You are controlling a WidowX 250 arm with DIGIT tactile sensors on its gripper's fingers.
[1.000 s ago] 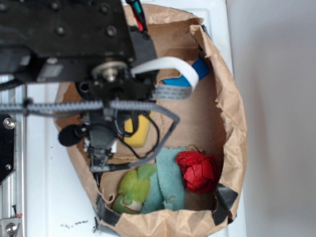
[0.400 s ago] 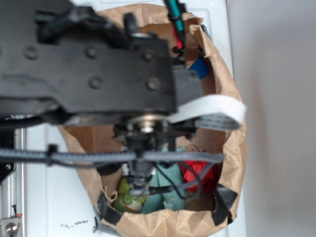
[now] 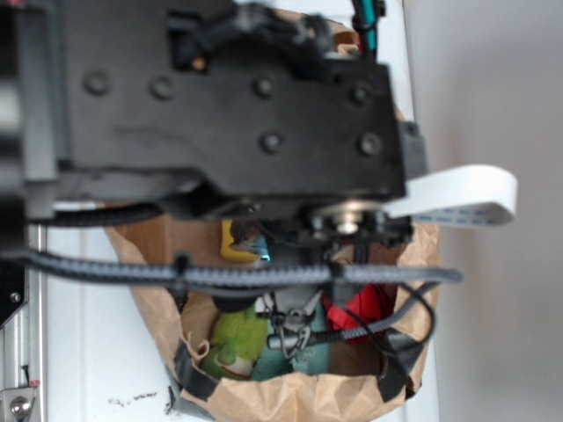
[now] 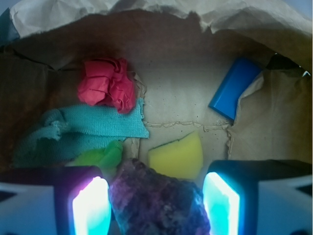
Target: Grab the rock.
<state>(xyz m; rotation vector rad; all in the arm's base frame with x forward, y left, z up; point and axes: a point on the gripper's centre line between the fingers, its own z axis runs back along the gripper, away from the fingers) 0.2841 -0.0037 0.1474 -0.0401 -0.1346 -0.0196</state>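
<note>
Two glowing cyan pads of the black gripper (image 4: 156, 203) flank the rough, lumpy dark purple-brown rock (image 4: 159, 200), which sits between them at the bottom of the wrist view; whether the jaws press it I cannot tell, though it meets the pads on either side. So the approach looks done, the squeeze and lift perhaps not. Beyond lie the yellow sponge wedge (image 4: 178, 155), teal cloth (image 4: 80, 134), crumpled red cloth ball (image 4: 107, 84) and blue block (image 4: 234, 88), inside the brown paper bag (image 4: 176, 73).
</note>
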